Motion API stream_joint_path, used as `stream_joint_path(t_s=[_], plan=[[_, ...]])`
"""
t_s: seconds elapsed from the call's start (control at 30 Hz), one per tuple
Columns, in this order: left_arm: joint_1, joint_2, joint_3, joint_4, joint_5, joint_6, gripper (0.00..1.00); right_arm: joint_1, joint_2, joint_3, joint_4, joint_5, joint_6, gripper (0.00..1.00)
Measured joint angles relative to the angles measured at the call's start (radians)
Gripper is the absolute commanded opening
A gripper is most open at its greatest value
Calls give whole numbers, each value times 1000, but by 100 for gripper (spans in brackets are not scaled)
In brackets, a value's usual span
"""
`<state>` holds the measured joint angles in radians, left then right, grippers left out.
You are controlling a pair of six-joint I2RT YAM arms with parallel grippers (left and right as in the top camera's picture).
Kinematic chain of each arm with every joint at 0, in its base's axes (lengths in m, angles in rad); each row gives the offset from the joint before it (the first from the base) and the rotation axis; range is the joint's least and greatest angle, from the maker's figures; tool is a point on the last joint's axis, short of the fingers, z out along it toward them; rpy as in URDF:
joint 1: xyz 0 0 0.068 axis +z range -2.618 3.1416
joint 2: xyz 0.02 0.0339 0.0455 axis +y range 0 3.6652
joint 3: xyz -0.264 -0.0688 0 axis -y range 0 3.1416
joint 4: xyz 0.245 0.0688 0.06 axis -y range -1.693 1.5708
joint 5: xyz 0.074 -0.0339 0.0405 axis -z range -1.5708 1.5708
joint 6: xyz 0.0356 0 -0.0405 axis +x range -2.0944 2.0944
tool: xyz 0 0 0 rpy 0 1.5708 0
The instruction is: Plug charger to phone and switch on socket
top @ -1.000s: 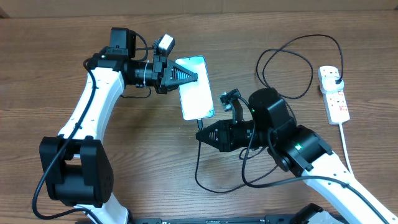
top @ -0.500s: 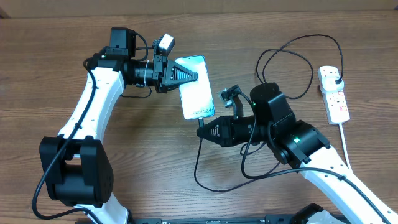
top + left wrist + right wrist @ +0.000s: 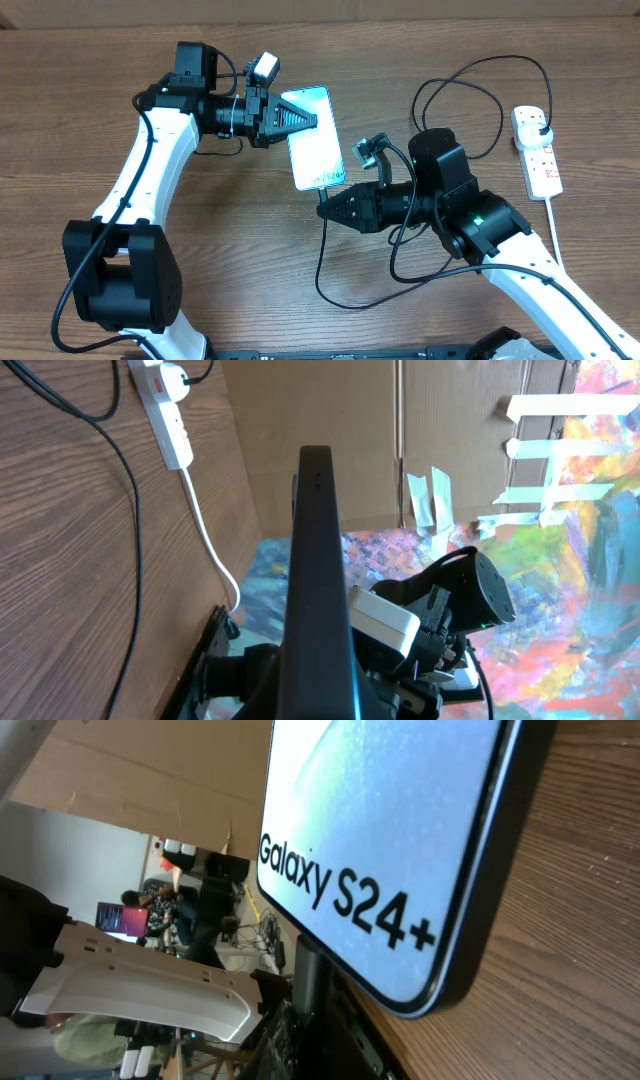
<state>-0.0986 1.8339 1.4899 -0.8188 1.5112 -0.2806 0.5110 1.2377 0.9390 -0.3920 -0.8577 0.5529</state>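
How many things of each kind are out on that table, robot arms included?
phone: 1
charger: 1
power strip: 1
robot arms, left and right: 2
Total: 5

Our left arm (image 3: 150,170) bent at the elbow, the left gripper (image 3: 308,122) pointing right, closed on the phone (image 3: 318,150). Our right arm (image 3: 500,240) aimed the right gripper (image 3: 323,212) leftward, its jaws shut.
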Motion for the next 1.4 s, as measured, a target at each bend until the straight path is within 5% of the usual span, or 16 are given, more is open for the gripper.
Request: stream_joint_path(t_s=[0.37,0.53,0.83,1.07,1.4], plan=[[-1,0,2,4,-5,4,4,-4,19,0,9,-13,-3,5],[-21,0,2,4,-10,11,4,-20,21,1,14,3,-6,31],[-34,1,1,-1,-16,53,4,-41,26,3,4,55,-26,47],[-32,1,1,-75,-160,88,4,-53,29,3,5,89,-28,62],[-32,1,1,-304,-477,229,4,-66,36,3,-58,127,-26,64]])
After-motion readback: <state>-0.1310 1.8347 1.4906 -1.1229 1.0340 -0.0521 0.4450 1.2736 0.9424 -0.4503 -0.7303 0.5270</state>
